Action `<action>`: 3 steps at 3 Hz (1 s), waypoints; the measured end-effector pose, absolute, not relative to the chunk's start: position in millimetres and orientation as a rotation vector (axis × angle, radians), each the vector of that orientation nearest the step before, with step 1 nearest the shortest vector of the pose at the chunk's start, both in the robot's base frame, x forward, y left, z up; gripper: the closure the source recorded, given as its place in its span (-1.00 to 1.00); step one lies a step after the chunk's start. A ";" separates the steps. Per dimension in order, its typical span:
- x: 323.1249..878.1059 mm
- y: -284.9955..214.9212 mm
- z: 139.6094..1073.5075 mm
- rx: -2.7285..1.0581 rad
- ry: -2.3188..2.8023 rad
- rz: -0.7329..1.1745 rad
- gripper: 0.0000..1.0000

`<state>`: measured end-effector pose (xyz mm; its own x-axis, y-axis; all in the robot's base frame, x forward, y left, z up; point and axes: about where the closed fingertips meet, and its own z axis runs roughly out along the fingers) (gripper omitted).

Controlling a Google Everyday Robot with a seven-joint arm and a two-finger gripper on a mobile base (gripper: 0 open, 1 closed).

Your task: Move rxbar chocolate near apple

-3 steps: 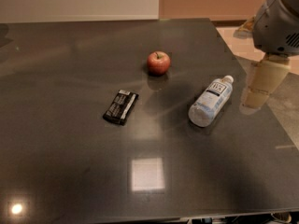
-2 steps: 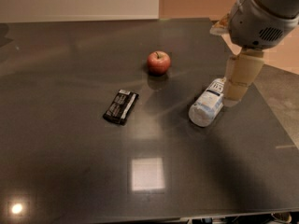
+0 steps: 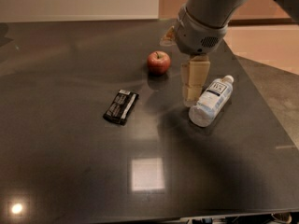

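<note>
A dark grey, glossy tabletop shows pale reflections, one square and one small and round, toward its near edge. The apple, red with a yellowish patch, sits toward the far edge. The rxbar chocolate, black-wrapped with white lettering, lies nearer the middle. The cream-coloured tool hangs under a grey arm between the apple and a clear bottle, which has a white cap and a white label with dark print, toward the right edge. An off-white wall rises behind the far edge.
</note>
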<state>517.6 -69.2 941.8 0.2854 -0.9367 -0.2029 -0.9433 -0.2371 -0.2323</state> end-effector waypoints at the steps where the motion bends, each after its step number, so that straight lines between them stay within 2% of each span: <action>1: 525.7 -31.1 921.2 -2.405 1.560 0.112 -1.00; 3: 530.5 30.0 884.5 -2.675 1.218 0.188 -1.00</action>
<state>530.5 30.0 884.5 0.6528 -0.7318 -0.1958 -0.7567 -0.6417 -0.1249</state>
